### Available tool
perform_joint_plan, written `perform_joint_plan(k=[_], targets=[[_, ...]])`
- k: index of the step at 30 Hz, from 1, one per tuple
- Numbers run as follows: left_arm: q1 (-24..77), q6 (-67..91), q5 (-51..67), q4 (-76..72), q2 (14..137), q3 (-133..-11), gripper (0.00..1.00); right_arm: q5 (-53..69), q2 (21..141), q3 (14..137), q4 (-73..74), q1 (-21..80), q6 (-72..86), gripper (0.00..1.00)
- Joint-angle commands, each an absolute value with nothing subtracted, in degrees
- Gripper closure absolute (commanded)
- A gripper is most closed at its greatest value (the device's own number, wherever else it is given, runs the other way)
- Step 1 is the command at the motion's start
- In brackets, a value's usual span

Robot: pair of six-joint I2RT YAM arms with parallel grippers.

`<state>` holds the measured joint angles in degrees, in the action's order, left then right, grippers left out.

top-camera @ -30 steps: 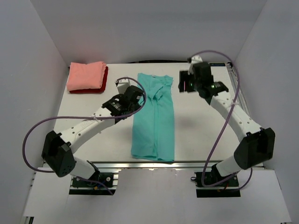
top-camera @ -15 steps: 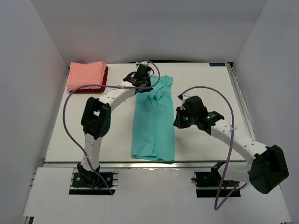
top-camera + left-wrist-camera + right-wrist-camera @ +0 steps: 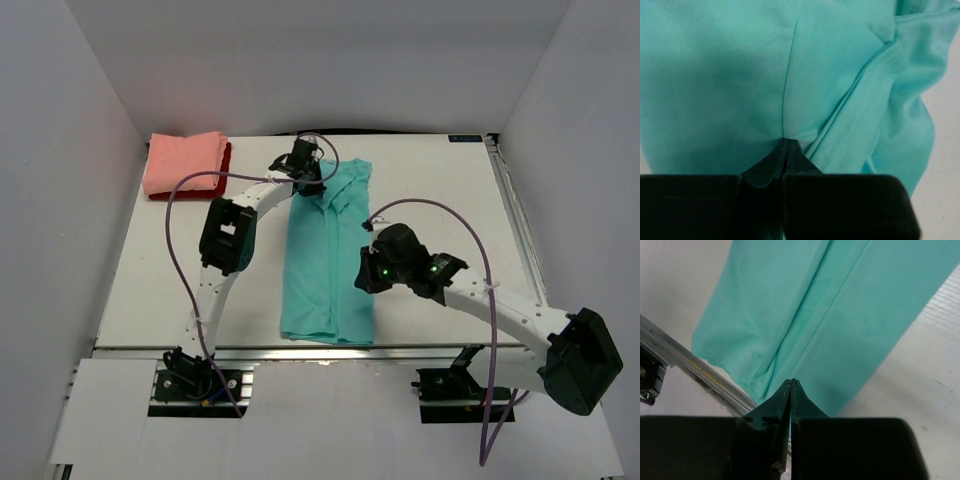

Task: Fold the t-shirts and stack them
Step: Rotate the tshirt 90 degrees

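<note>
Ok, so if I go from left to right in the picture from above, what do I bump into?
pink shirt → teal shirt → right elbow. The red shirt lies under the pink one, so it gets no place of its own.

The left arm [image 3: 228, 235] rises from the lower left of the overhead view, bends at centre left and reaches to upper centre. The left gripper [image 3: 785, 146] has its fingers pressed together, nipping a pucker of teal shirt [image 3: 715, 75]. The right arm [image 3: 500, 310] stretches low from lower right to centre. The right gripper [image 3: 792, 386] is closed tip to tip.
</note>
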<state>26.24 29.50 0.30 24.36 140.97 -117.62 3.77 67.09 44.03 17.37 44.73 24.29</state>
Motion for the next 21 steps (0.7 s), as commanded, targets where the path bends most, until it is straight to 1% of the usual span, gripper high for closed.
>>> perform_joint_plan(k=[1, 3, 9, 13, 15, 21], targets=[[25.9, 28.9, 3.5, 23.1, 142.6, -122.6, 0.88, 1.6, 69.7, 42.9, 14.4, 47.2, 25.6, 0.93], [25.7, 29.0, 3.5, 22.9, 144.7, -124.3, 0.88, 0.3, 70.6, 41.8, 13.1, 47.9, 25.5, 0.94], [24.0, 31.8, 3.3, 19.0, 146.5, -123.8, 0.90, -2.9, 73.7, 36.8, 7.4, 48.8, 25.9, 0.96], [22.3, 33.6, 1.3, 17.7, 145.7, -122.2, 0.93, -3.4, 76.1, 36.4, 6.4, 48.8, 24.8, 0.97], [21.7, 34.4, 1.5, 15.7, 144.8, -119.8, 0.94, -3.3, 77.9, 36.6, 6.7, 48.8, 24.1, 0.97], [19.7, 34.9, 1.8, 15.0, 144.5, -118.4, 0.94, -4.5, 81.9, 36.3, 6.5, 48.8, 22.0, 0.98]])
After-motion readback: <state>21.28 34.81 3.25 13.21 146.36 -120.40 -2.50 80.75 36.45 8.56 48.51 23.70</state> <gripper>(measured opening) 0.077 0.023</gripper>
